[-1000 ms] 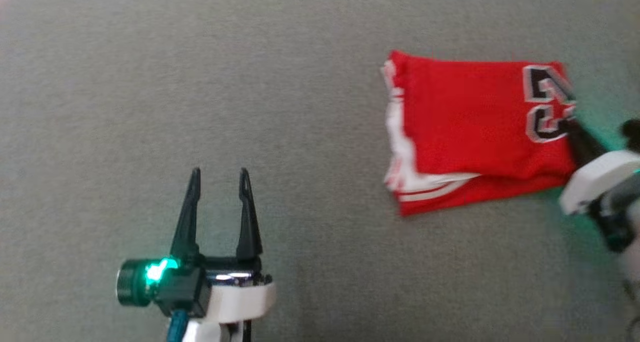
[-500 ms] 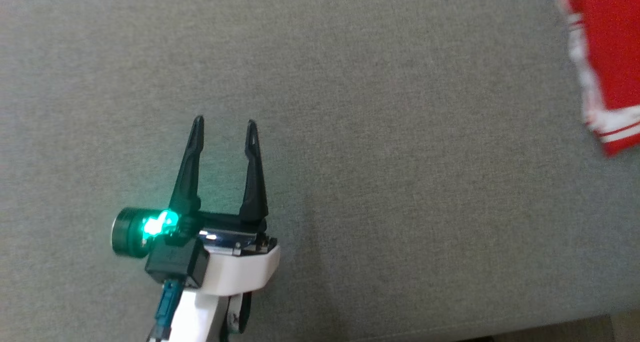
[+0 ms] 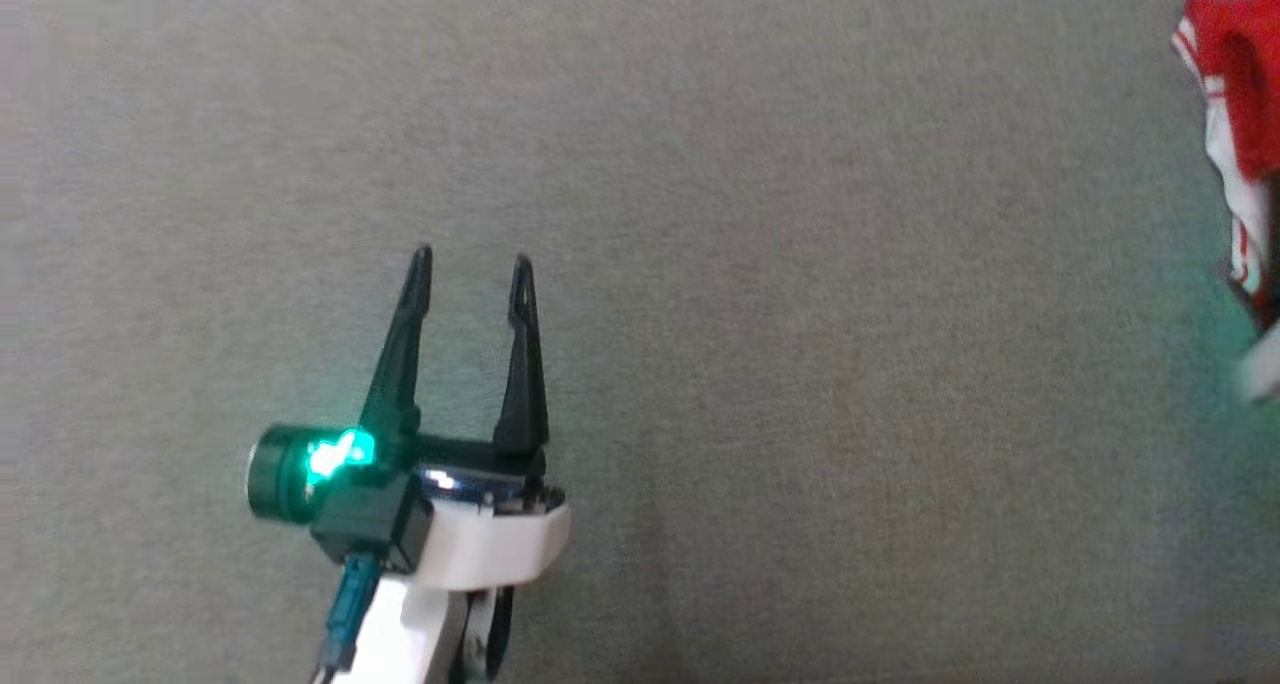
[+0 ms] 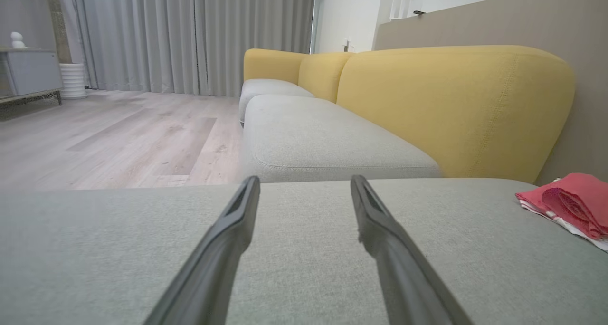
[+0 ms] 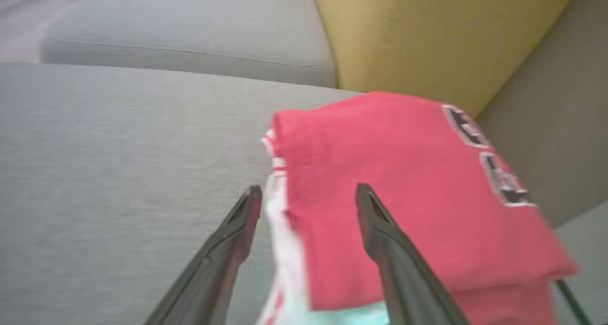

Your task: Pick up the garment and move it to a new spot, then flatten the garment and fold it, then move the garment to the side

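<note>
Both claws stand spread: the left claw [image 3: 470,256] idle at seven o'clock in the head view, the right claw [image 5: 308,188] over the folded jersey [image 5: 408,196] at two o'clock on the cushion [image 3: 800,214]. On withdrawal, a finger could snag the cloth and undo the fold.

open grey cushion [image 3: 800,314] around left gripper [image 3: 471,256], garment [image 3: 1232,39] well right, yellow backrest [image 4: 451,106] beyond
</note>
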Controlling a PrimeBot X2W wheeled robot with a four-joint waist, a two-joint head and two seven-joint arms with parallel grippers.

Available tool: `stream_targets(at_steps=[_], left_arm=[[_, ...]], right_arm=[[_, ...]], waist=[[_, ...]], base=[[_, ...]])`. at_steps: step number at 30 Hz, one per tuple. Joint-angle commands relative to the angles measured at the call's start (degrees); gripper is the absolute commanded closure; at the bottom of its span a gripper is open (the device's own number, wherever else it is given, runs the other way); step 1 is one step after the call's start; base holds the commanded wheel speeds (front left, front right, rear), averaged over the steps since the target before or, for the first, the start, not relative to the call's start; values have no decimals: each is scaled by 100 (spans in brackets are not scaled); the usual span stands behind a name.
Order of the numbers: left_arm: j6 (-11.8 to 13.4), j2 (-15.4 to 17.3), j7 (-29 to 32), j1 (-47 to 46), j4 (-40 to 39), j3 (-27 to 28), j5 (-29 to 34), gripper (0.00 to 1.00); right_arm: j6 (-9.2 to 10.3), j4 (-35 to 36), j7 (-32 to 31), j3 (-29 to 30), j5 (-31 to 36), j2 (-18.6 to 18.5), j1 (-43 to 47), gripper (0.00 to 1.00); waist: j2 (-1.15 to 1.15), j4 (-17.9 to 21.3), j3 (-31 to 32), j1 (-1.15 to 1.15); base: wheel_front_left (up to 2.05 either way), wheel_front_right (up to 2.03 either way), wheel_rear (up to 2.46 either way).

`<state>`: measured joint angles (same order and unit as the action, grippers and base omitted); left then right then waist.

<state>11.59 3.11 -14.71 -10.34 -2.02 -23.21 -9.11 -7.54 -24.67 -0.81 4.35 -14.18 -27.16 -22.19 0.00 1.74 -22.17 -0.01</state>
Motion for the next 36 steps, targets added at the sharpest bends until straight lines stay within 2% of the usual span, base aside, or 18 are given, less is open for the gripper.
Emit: stream_targets(at_steps=[1, 7, 11, 13, 17, 23, 36], left_arm=[[10, -24, -29, 158, -101, 132, -23, 0], [-94, -24, -29, 551, 227, 224, -149, 0], [-176, -24, -29, 900, 313, 426, -176, 0], [-231, -24, -29, 1076, 318, 531, -163, 0], [-313, -24, -29, 1431, 311, 770, -131, 0], [-467, -24, -29, 1851, 255, 1084, 19, 0], [-767, -24, -29, 2308, 402, 1354, 280, 0]], right_arm=[[5, 214, 143, -118, 19, 91, 140, 0], [5, -114, 1127, -768, -129, 1102, 750, 0], [5, -199, 1542, -1002, -238, 1590, 1094, 0], [5, 56, 1573, -945, -164, 1797, 1328, 0], [5, 1037, 1578, -738, 402, 2161, 2074, 0], [5, 2125, 1579, -773, 700, 2396, 3013, 0], [5, 2199, 1580, -1013, 647, 2427, 3461, 0]], waist=[[0, -311, 433, 1], [0, -709, 1145, 1], [0, -852, 1534, 1], [0, -912, 1746, 1], [0, -931, 2081, 1], [0, -839, 2414, 1], [0, -700, 2802, 1]], base=[[0, 0, 0], [0, 0, 0], [0, 0, 0], [0, 0, 0], [0, 0, 0], [0, 0, 0], [0, 0, 0]])
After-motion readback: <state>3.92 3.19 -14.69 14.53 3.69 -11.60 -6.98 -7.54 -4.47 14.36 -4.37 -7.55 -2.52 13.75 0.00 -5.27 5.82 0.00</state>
